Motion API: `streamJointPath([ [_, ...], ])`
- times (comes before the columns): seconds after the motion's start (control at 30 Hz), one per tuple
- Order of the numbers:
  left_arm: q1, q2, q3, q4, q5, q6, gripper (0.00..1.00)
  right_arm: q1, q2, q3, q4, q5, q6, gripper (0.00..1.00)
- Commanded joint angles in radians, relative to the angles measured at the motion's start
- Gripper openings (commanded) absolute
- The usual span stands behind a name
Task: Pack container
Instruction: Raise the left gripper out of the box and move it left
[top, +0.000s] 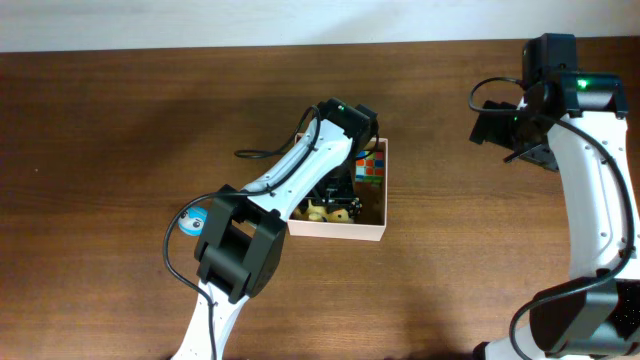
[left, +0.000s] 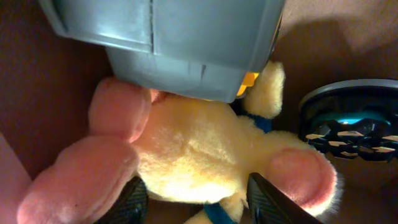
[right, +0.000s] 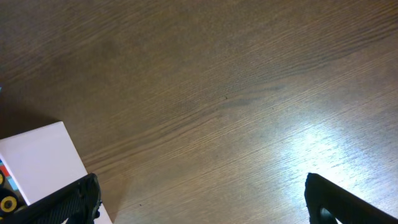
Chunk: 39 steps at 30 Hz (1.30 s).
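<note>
Shallow square container (top: 340, 232), open side up, turned slightly clockwise from overhead

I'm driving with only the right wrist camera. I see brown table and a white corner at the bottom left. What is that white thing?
Observer: It's a corner of a shallow white box. The overhead view shows it in the middle of the table.
Operator: Is there anything in it?
Observer: Yes, a colorful puzzle cube sits in the far corner, on your arm's side.
Operator: Where's the other arm?
Observer: The left gripper is down inside the box, with its fingers against both sides of a yellow plush toy that has pink feet.
</note>
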Motion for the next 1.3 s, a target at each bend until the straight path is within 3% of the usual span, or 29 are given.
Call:
streamJointPath([
  [0.0, -0.003, 0.013, 0.014, 0.004, -0.011, 0.013, 0.52, 0.003, -0.003, 0.013, 0.0, 0.002, 0.009, 0.99],
  [0.73, 0.01, 0.013, 0.294, -0.041, -0.064, 0.15, 0.5, 0.003, -0.003, 0.013, 0.0, 0.002, 0.009, 0.99],
  [1.03, 0.199, 0.0, 0.583, -0.152, -0.064, 0.11, 0.51, 0.003, -0.003, 0.013, 0.0, 0.002, 0.009, 0.99],
  [1.27, 0.368, -0.042, 0.639, -0.163, -0.015, 0.225, 0.66, 0.003, -0.003, 0.013, 0.0, 0.002, 0.009, 0.99],
])
